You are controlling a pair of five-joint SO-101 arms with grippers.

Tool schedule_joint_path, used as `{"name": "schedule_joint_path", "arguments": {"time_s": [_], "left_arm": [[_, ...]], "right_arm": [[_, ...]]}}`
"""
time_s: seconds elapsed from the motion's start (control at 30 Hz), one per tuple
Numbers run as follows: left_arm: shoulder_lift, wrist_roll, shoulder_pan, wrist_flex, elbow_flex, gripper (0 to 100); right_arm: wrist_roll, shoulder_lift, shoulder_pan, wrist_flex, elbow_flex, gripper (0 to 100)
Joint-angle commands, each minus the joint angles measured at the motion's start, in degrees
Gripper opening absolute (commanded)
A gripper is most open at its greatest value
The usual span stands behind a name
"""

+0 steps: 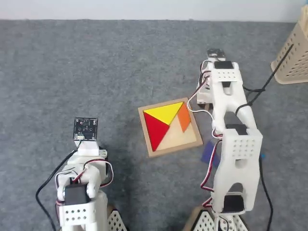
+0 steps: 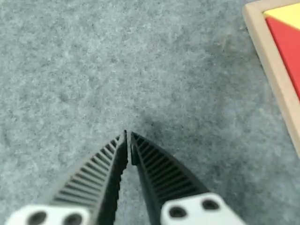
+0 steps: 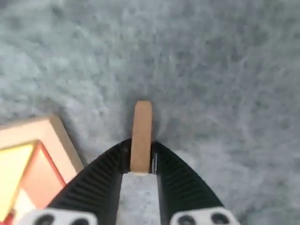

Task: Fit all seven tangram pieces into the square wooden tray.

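Right wrist view: my right jaws clamp a tan piece (image 3: 141, 136) edge-on; I'd lay it flat in the tray (image 3: 28, 131); left jaws together

We see a surface (image 1: 72, 72) covered in grey cloth, fuzzy and rough like felt carpet. The tray (image 1: 145, 132) is pale wood, matt and smooth, with faint grain on its bare floor. The yellow piece (image 1: 165, 113), red piece (image 1: 156, 130) and orange piece (image 1: 184, 117) wear smooth, even paint. The tan piece (image 3: 141, 133) shows a matt, raw wooden edge. The right claw (image 3: 140, 150) pinching it and the left claw (image 2: 127, 140) are ribbed black plastic, matt, on white plastic bases.
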Motion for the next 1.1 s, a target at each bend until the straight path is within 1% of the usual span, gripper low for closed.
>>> {"name": "schedule_joint_path", "arguments": {"time_s": [0.0,0.1,0.2,0.33,0.43,0.53,0.6,0.73,0.93,1.07], "left_arm": [[-1.23,0.44,-0.26,0.35,-1.10,1],[-1.23,0.44,-0.26,0.35,-1.10,1],[-1.23,0.44,-0.26,0.35,-1.10,1],[-1.23,0.44,-0.26,0.35,-1.10,1],[-1.23,0.44,-0.26,0.35,-1.10,1],[-1.23,0.44,-0.26,0.35,-1.10,1],[-1.23,0.44,-0.26,0.35,-1.10,1],[-1.23,0.44,-0.26,0.35,-1.10,1],[-1.23,0.44,-0.26,0.35,-1.10,1],[-1.23,0.44,-0.26,0.35,-1.10,1]], "right_arm": [[-0.70,-5.14,0.22,4.18,-2.46,0.7],[-0.70,-11.38,-1.45,7.25,-0.18,0.6],[-0.62,-20.53,-4.44,5.67,8.00,0.6],[0.18,-34.51,-9.63,-3.12,25.05,0.6],[4.75,-41.80,-13.58,-10.07,37.01,0.6],[10.55,-43.91,-16.75,-15.69,43.96,0.6],[11.87,-43.65,-18.24,-17.54,45.01,0.6],[11.87,-40.22,-19.56,-17.36,42.90,0.6],[11.87,-33.01,-19.38,-16.57,38.33,0.9],[11.60,-31.60,-19.38,-14.64,36.57,1.9]]}}
